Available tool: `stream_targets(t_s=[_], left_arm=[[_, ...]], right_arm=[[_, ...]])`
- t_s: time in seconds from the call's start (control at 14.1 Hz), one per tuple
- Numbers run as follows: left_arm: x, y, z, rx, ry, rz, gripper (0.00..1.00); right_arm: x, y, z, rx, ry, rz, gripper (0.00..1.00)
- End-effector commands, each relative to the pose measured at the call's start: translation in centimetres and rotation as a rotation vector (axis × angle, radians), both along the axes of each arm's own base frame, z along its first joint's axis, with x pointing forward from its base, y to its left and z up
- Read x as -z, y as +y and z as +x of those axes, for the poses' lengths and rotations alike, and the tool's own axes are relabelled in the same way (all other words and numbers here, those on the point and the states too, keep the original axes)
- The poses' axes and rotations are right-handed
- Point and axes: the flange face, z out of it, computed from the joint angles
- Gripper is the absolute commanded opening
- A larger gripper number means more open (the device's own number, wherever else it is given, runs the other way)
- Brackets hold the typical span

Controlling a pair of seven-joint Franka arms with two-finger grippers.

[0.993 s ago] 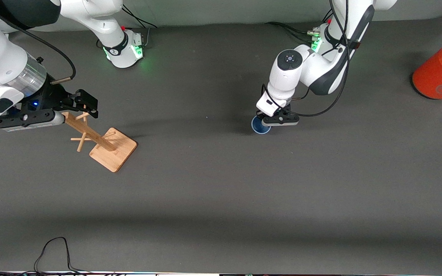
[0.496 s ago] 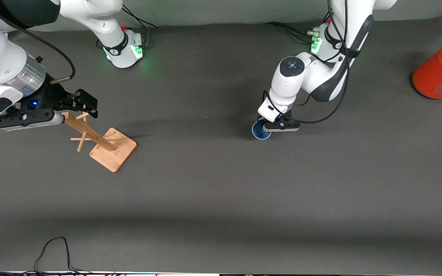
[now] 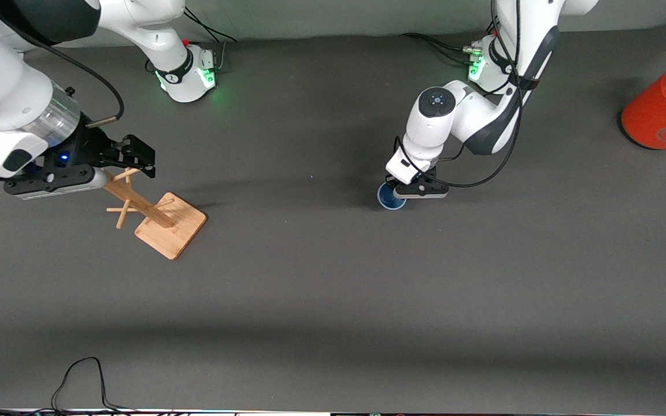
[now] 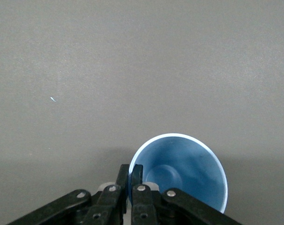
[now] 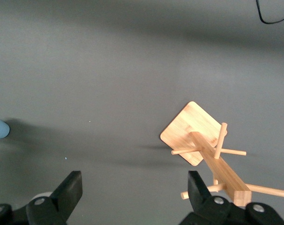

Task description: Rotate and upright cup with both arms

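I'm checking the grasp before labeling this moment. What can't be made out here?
- Front view: the left gripper covers most of the cup.
- Left wrist view: the cup's base is cut off by the picture's edge.
- Front view: the orange-red can is cut by the edge.

The cup [image 4: 189, 164] is blue inside with a paler blue rim, and the table [image 3: 333, 289] under it is a plain dark grey, unpatterned. Both arms [image 3: 460, 115] are white with dark grey joint bands, black grippers and green-lit bases, and black cables trail along them. The wooden rack [image 3: 162, 222] is pale tan with a visible grain, and the can [image 3: 659, 115] is orange-red with a silver top.
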Motion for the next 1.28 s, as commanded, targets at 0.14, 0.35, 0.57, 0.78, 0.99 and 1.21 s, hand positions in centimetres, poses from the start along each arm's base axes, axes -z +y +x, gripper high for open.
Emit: stream_targets(t_s=[0.14,0.35,0.57,0.78,0.99,1.21], left_arm=[[1.4,-2.0,-1.7,0.007,0.024,0.013,0.43],[1.3,-2.5,-2.1,-0.004,0.024,0.012,0.46],[1.2,-2.8,-2.7,0.008,0.027,0.02,0.64],[0.8,-2.8,-2.8,0.008,0.032,0.038,0.72],[-1.8,-2.4,-3.3,0.01,0.039,0.096,0.79],[-5.4,-2.6,-4.2,-0.021,0.056,0.106,0.81]], right_arm=[[-0.4,1.0,0.2,-0.01,-0.013,0.004,1.0],[-0.2,1.1,0.1,-0.021,-0.009,0.002,1.0],[-0.2,1.4,0.0,-0.027,-0.007,0.002,1.0],[-0.3,1.3,0.1,-0.026,-0.011,0.001,1.0],[-0.4,0.5,0.4,-0.007,-0.013,0.013,1.0],[-0.4,-0.1,0.5,0.005,-0.012,0.012,1.0]])
